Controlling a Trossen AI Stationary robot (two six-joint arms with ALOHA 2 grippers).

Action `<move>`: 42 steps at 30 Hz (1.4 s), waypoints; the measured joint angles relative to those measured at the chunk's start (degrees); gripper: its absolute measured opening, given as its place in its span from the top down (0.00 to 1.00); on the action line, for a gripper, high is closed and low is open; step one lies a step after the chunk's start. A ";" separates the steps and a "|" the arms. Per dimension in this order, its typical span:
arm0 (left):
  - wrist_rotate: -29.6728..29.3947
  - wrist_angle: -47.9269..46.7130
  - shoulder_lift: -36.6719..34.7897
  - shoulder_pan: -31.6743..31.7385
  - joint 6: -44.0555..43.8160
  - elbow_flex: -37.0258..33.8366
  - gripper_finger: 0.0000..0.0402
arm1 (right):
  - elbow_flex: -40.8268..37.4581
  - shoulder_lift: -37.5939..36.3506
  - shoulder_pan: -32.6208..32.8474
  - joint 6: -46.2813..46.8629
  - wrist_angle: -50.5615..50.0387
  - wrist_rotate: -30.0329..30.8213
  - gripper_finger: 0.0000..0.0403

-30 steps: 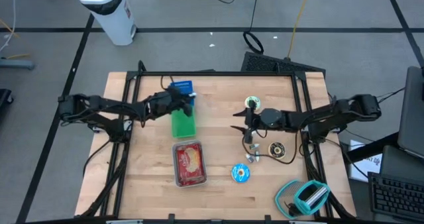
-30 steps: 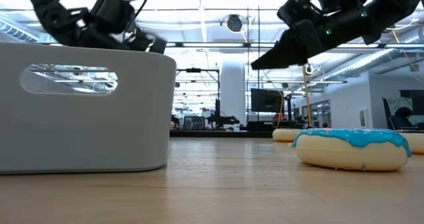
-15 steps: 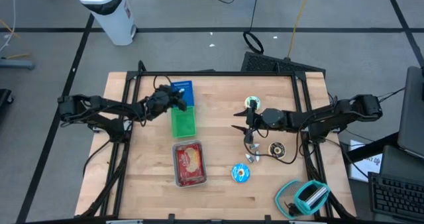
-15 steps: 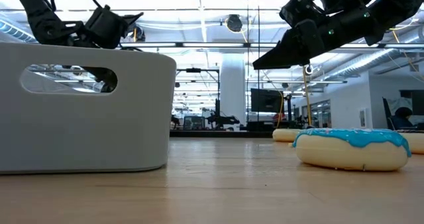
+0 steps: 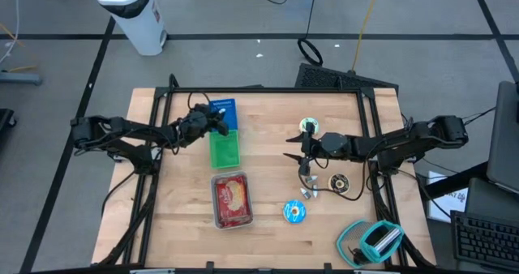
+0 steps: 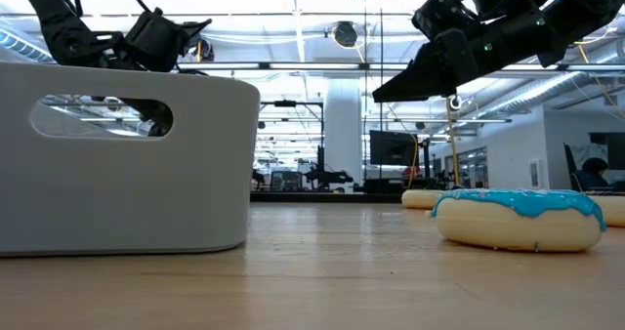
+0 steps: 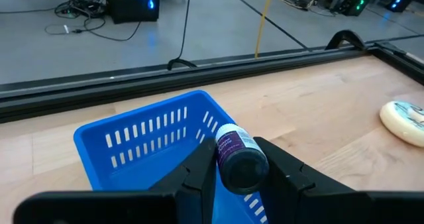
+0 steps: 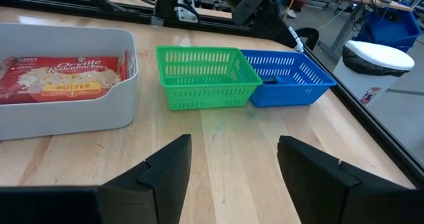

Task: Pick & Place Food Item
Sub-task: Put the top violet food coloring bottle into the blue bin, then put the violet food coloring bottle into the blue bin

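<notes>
High view: we're seeing the left gripper (image 5: 217,122) hovering over the blue basket (image 5: 225,112); what it carries is unreadable here. Left wrist view: jaws are clenching a dark bottle (image 7: 238,159) above that basket. Right wrist view: the right gripper (image 8: 233,163) is hanging released over bare counter (image 8: 218,144), popcorn bag (image 8: 63,73) lying in the grey bin (image 8: 79,114).

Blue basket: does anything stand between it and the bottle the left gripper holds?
Nothing visible does. The left gripper holds the dark bottle right over the blue basket, whose open top shows no cover.
</notes>
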 joint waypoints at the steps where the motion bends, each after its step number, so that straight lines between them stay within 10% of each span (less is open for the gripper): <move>1: 0.00 -0.37 0.00 0.00 -0.04 0.00 0.77 | 0.00 0.00 0.00 -0.01 0.00 -0.02 0.47; 29: 0.02 -1.41 0.00 -0.02 0.47 0.00 0.41 | 0.00 0.00 2.50 0.00 -0.88 -0.38 0.48; 42: 1.22 -1.36 0.00 -0.52 0.42 0.00 0.40 | 0.00 -0.17 4.47 4.40 -25.07 -0.13 0.48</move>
